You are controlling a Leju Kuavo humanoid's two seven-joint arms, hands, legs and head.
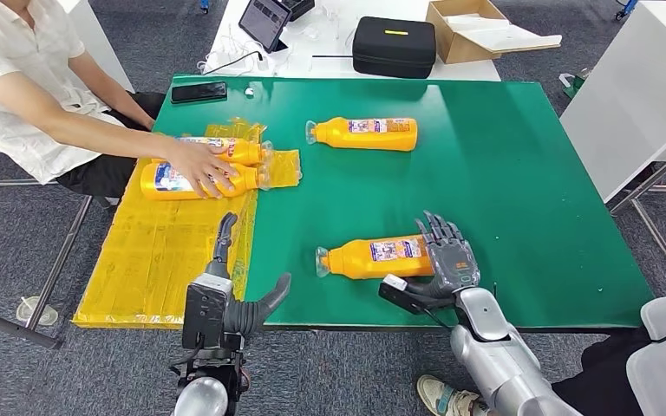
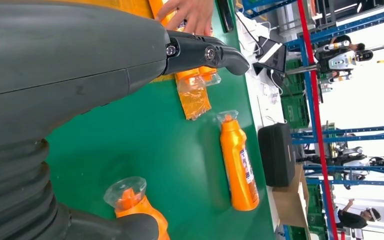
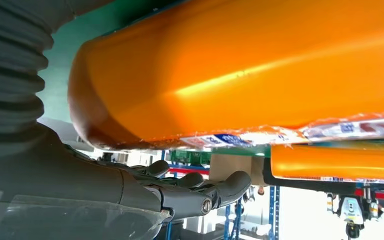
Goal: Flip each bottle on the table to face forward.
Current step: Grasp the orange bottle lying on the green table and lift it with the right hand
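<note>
Several orange bottles lie on their sides on the green table [image 1: 503, 173]. The nearest bottle [image 1: 373, 257] [image 3: 240, 65] lies by the front edge with its cap to the left. My right hand [image 1: 447, 260] is at its base end, fingers [image 3: 200, 192] spread over it and thumb on the near side, with a gap showing between fingers and bottle. A second bottle [image 1: 364, 133] [image 2: 239, 165] lies farther back. Two more bottles [image 1: 173, 182] [image 1: 238, 150] lie on the yellow plastic sheet [image 1: 165, 251] under a person's hand [image 1: 198, 166]. My left hand [image 1: 234, 295] hovers empty at the front edge, fingers apart.
A person sits at the table's left side, arm reaching in. A black phone [image 1: 199, 91] lies at the far left corner. Behind the table are a black case [image 1: 393, 46], a cardboard box [image 1: 468, 30] and a tablet [image 1: 264, 22]. A white table [image 1: 633, 95] stands at the right.
</note>
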